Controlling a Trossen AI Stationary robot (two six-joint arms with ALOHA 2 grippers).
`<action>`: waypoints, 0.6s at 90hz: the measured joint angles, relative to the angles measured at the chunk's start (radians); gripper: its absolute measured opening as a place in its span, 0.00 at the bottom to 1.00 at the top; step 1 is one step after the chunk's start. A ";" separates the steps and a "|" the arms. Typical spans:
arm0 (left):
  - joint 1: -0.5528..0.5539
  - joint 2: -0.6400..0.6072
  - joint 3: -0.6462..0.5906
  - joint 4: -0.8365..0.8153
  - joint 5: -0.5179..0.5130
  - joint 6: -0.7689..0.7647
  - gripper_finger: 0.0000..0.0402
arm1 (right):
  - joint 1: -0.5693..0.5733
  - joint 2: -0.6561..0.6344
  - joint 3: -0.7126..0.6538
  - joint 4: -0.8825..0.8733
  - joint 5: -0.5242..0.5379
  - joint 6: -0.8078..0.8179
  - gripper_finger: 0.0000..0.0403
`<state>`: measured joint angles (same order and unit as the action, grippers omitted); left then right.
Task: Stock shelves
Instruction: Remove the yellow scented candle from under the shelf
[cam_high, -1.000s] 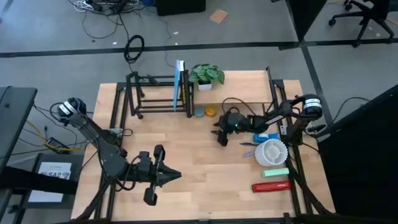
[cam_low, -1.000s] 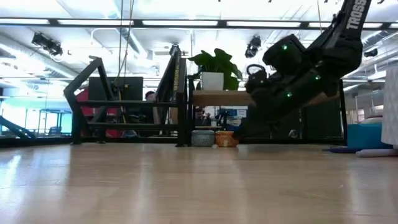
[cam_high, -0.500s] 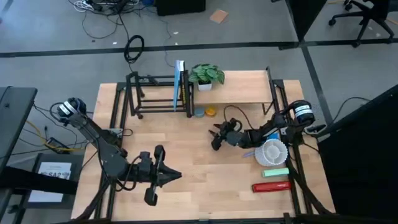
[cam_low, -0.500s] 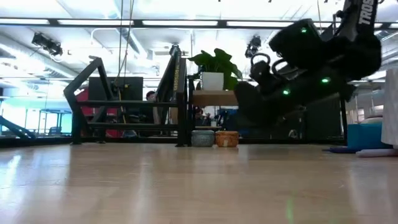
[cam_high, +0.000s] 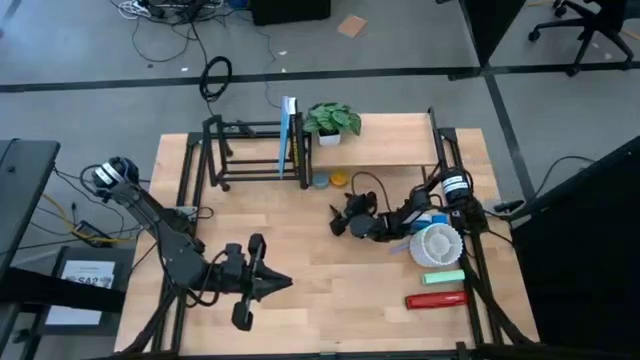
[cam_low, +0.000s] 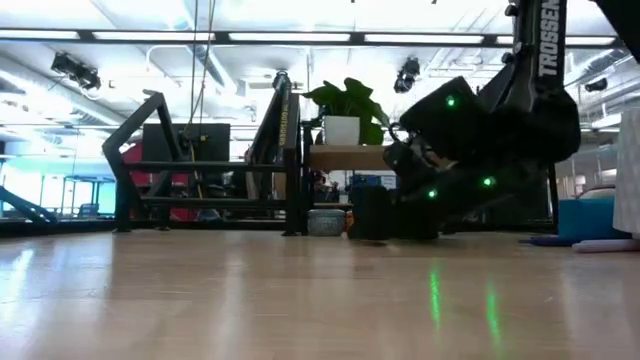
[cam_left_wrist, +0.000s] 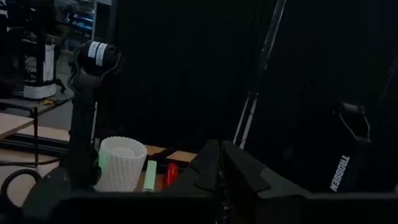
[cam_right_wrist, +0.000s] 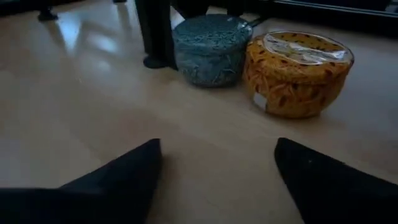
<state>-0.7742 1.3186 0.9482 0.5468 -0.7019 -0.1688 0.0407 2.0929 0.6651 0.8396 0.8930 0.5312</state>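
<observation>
Right claw (cam_right_wrist: 214, 165), fingers spread and empty, hangs low near two small tubs on the table, an orange tub (cam_right_wrist: 297, 73) and a teal tub (cam_right_wrist: 209, 48), beside the shelf's (cam_high: 385, 150) leg. Both look light, rigid, slightly slick; gripping across the sides seems best. Left claw (cam_high: 282, 283) is closed, idle.

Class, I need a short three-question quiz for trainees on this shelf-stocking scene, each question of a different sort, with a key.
1. True or false: the right gripper is open and empty.
2. Which tub lies nearer the stand's black leg: (a) the blue tub, (b) the orange tub?
3. Fill in: on the stand's top sits a potted ____.

Key: 1 true; 2 a; 3 plant.
</observation>
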 joint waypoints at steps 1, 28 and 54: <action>0.000 0.000 0.000 0.000 0.000 0.000 0.00 | -0.006 -0.001 0.000 -0.002 0.001 0.000 0.82; 0.000 0.000 0.000 0.001 0.000 -0.001 0.00 | -0.118 -0.003 -0.003 0.007 -0.012 -0.006 0.87; 0.000 0.000 0.000 0.000 0.000 -0.001 0.00 | -0.151 -0.001 -0.005 0.070 -0.066 -0.075 0.87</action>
<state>-0.7742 1.3186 0.9482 0.5472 -0.7021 -0.1696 -0.1100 2.0922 0.6598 0.9095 0.8266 0.4563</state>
